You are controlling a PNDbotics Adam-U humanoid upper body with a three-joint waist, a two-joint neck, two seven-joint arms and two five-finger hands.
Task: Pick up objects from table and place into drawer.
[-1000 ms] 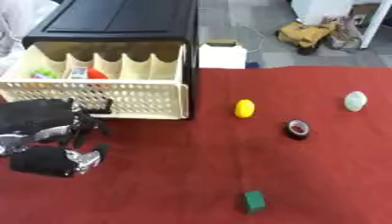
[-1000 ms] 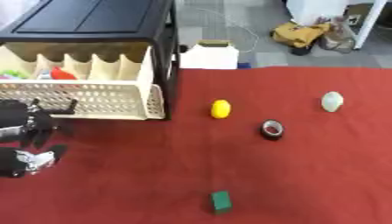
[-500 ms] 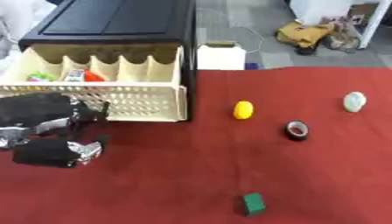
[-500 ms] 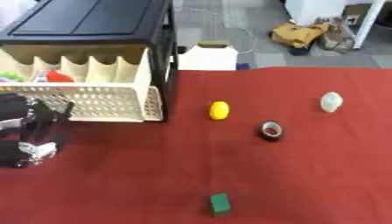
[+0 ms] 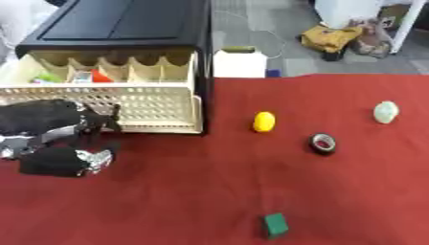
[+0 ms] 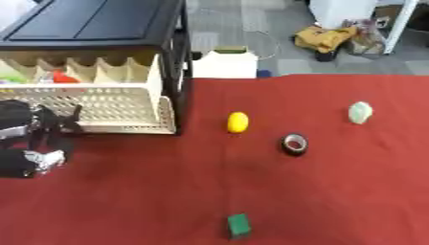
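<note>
My left hand (image 5: 55, 139), black with silver joints, hovers at the far left just in front of the open cream drawer (image 5: 159, 103); nothing shows in it. Red and green items lie in the drawer's left compartments. On the red table lie a yellow oval object (image 5: 264, 121), a black tape roll (image 5: 322, 143), a pale green egg-shaped object (image 5: 385, 112) and, near the front edge, a small green block (image 5: 274, 225). All of these lie well to the right of the hand. My right hand shows in neither view.
The drawer belongs to a black cabinet (image 5: 126, 24) at the table's back left. A white box (image 5: 240, 63) stands behind the table's far edge next to the cabinet. Bags lie on the floor (image 5: 331, 36) beyond.
My left hand has moved slightly towards the drawer's front. The objects on the table have not moved.
</note>
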